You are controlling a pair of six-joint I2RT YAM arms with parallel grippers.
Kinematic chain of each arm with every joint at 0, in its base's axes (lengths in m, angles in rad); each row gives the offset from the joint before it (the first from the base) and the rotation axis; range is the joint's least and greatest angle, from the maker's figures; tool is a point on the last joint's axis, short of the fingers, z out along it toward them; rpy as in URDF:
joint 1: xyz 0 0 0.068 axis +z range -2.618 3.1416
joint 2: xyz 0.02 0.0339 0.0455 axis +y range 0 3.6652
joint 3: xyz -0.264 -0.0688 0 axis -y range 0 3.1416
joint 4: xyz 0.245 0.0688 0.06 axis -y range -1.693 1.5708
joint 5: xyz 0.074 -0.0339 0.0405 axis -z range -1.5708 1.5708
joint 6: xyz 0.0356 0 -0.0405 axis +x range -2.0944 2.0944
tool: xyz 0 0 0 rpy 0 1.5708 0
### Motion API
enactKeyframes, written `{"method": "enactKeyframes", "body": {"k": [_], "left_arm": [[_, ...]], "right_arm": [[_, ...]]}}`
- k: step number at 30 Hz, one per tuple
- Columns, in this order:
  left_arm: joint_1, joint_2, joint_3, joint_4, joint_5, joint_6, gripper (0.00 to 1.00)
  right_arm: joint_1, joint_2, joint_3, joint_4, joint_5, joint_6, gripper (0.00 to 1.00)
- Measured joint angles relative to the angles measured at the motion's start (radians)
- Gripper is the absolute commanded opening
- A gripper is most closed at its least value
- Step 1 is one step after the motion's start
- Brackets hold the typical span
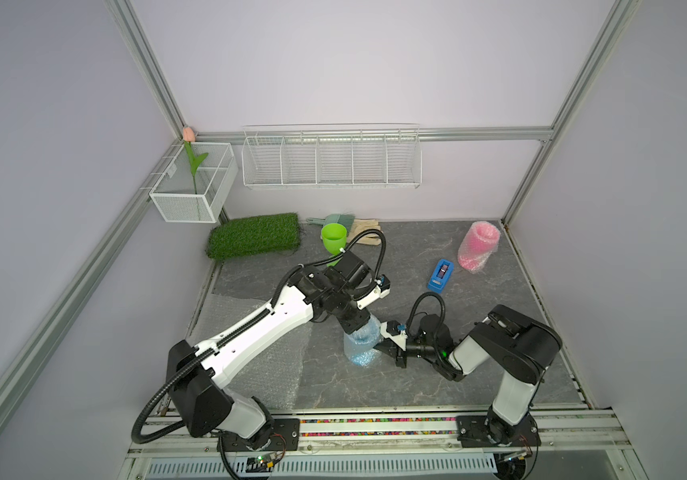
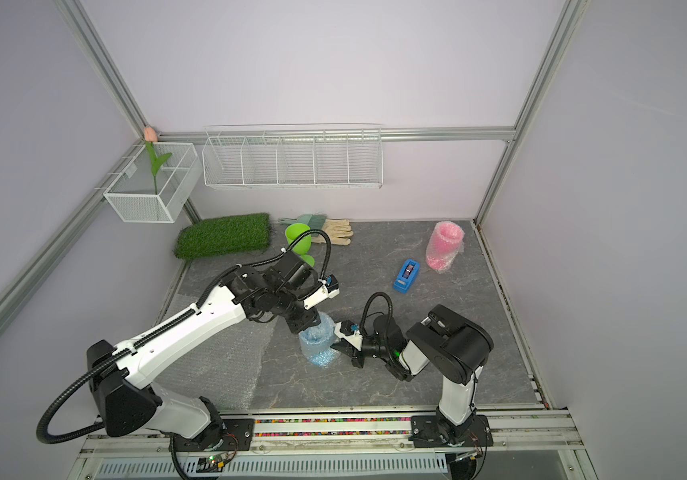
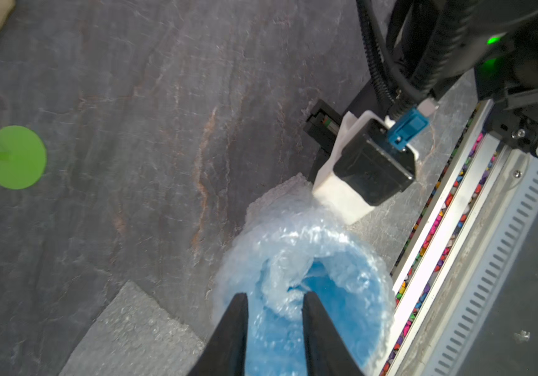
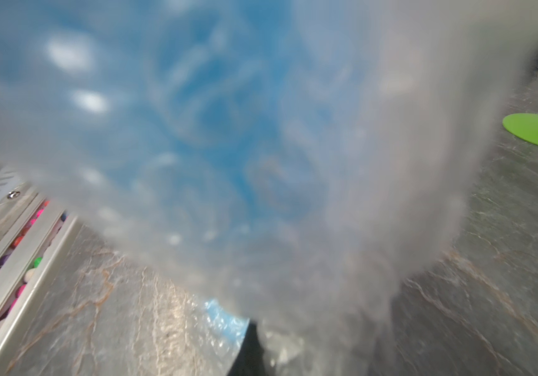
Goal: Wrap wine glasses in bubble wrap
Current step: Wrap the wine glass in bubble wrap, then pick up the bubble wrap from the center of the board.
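seems we're finishing off one glass: the blue goblet (image 1: 360, 343) stands just 7 o'clock of the table (image 1: 416, 374) centre, rolled in bubble wrap (image 3: 293, 228). the left end effector (image 3: 274, 294) is parted above its mouth where the top flap is tucked in, and the right end effector (image 1: 378, 345) is clamped shut on the wrap at its 3 o'clock side. i'd guess next is holding that seam pinched while the left fetches the tape dispenser (image 1: 440, 275) at 1 o'clock, then the bare green goblet (image 1: 333, 239) at 11.
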Motion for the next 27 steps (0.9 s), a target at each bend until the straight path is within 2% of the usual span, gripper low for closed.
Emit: {"method": "enactKeyframes", "body": {"k": [5,7,12,15,18,22,24,27], "left_arm": [[0.000,-0.030,0.010,-0.037,-0.111,-0.267,0.28],[0.001,-0.007,0.024,-0.070,-0.114,-0.352,0.22],[0.001,0.050,-0.001,-0.096,-0.119,-0.529,0.15],[0.002,0.051,-0.037,-0.082,-0.118,-0.589,0.02],[0.002,0.050,-0.038,-0.073,-0.124,-0.619,0.00],[0.002,0.050,-0.038,-0.076,-0.134,-0.630,0.00],[0.002,0.050,-0.037,-0.077,-0.138,-0.632,0.00],[0.002,0.051,-0.037,-0.078,-0.148,-0.637,0.00]], "right_arm": [[-0.003,0.003,0.000,0.000,0.000,0.003,0.07],[-0.004,0.003,0.000,-0.001,0.000,0.004,0.07],[-0.005,0.003,0.003,-0.006,0.000,0.004,0.07],[-0.005,0.003,0.004,-0.010,0.000,0.005,0.07],[-0.006,-0.003,0.004,-0.019,0.009,0.017,0.19],[-0.029,-0.089,-0.006,-0.098,0.040,0.057,0.43],[-0.046,-0.186,-0.005,-0.198,0.056,0.078,0.49],[-0.056,-0.370,0.037,-0.439,0.091,0.092,0.52]]}}
